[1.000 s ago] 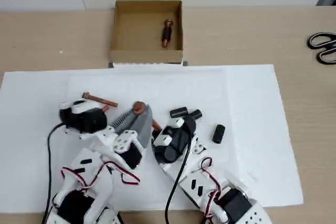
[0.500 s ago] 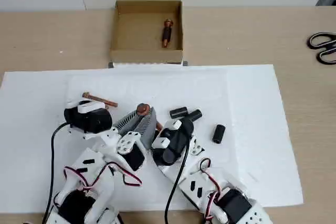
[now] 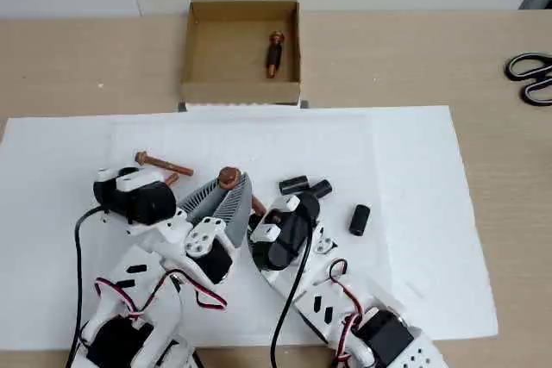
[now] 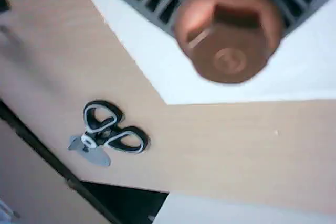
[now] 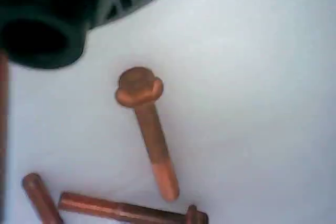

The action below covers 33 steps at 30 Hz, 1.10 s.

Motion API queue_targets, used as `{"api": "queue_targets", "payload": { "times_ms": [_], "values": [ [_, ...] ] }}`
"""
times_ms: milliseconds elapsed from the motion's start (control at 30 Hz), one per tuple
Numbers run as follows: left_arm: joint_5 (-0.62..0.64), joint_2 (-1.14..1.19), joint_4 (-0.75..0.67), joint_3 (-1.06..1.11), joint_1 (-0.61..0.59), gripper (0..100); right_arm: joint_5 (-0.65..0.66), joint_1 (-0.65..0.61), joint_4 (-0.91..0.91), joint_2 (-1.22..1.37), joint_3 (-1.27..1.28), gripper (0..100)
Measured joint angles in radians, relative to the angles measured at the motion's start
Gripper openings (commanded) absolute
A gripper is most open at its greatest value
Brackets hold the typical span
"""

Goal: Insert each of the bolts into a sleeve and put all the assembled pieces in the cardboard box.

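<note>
Between the ribbed jaws of my left end effector (image 3: 229, 187) sits one copper bolt (image 4: 228, 38), clamped just behind its hexagonal head, with the jaws closed on it. In the high view the shank appears to slant toward my right end effector (image 3: 264, 211), which is just beside it.

Finding: a black sleeve (image 5: 37, 35) sits close under the right wrist camera, bore facing out. I cannot tell how far that end effector is open or whether it grips the sleeve.

- **Risk one:** the hold is near the head only. If the shank tip meets the sleeve rim off-centre, I judge the bolt may pivot in the jaws or slip out.
- **Risk two:** if the sleeve is not firmly held, a push would shove it away instead of seating the bolt.
- **Risk three:** both arms are crowded together, so a small correction could bring them into contact.

Further out, two loose sleeves (image 3: 294, 184) lie just beside the right arm (image 3: 285, 230), and a third sleeve (image 3: 359, 219) lies a little apart. A careless sweep could send them rolling over the white sheet (image 3: 414, 213). A spare bolt (image 3: 164, 163) lies near the left arm (image 3: 138, 200). One assembled piece (image 3: 273, 53) already lies in the cardboard box (image 3: 194, 49), well apart at the far side of the tabletop (image 3: 86, 58).
</note>
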Motion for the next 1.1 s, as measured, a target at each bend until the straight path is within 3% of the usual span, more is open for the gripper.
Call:
{"api": "queue_targets", "payload": {
  "times_ms": [567,1100],
  "values": [
    [-0.017,0.000,0.002,0.015,-0.054,1,0.000,0.034,0.000,0.000,0.000,0.2],
    [-0.017,-0.002,0.002,0.089,-0.005,1,0.000,0.031,0.000,0.000,-0.011,0.2]
  ]
}}
